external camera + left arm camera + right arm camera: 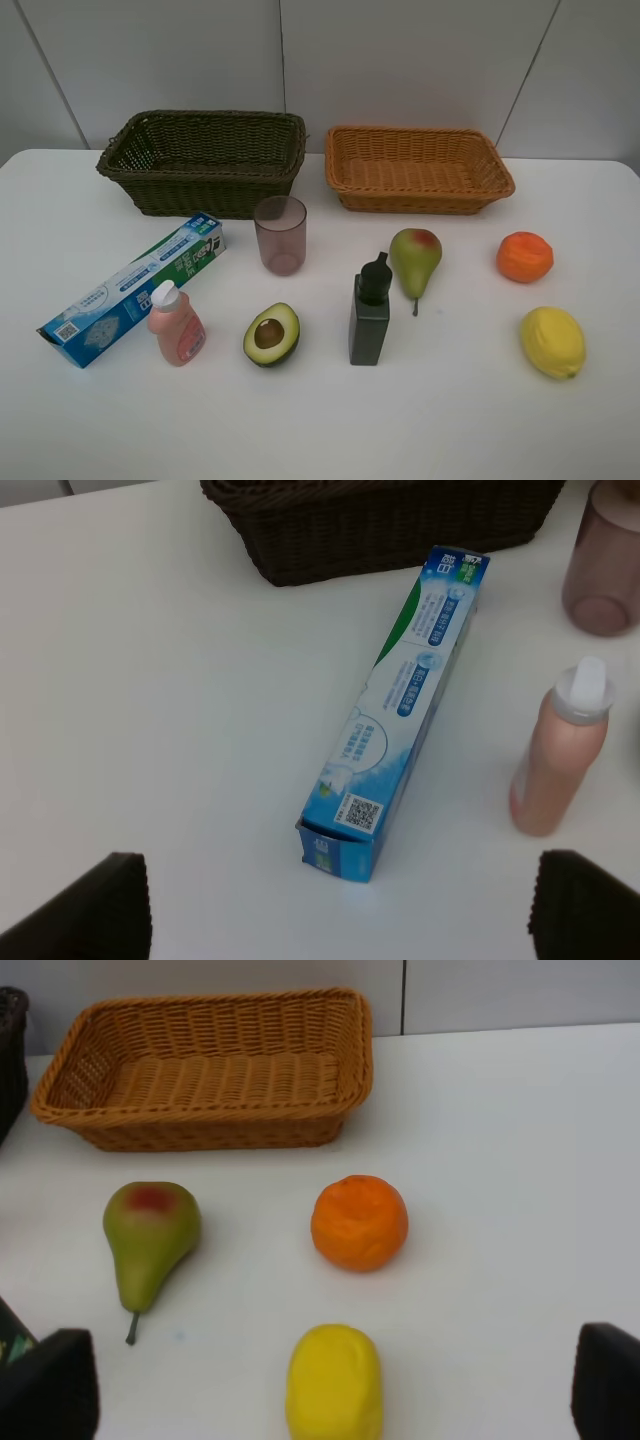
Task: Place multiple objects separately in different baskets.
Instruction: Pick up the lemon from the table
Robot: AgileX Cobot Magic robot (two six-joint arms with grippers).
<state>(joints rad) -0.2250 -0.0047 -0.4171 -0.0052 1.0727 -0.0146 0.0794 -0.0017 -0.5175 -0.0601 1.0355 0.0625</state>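
Currently, left end effector and right end effector released, dark olive-brown wicker basket at eleven o'clock, light orange-tan wicker basket at one o'clock.

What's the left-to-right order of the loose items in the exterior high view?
pink pump bottle → halved avocado → dark square bottle → pear → lemon. Skipped for overlap: toothpaste box, cup, orange.
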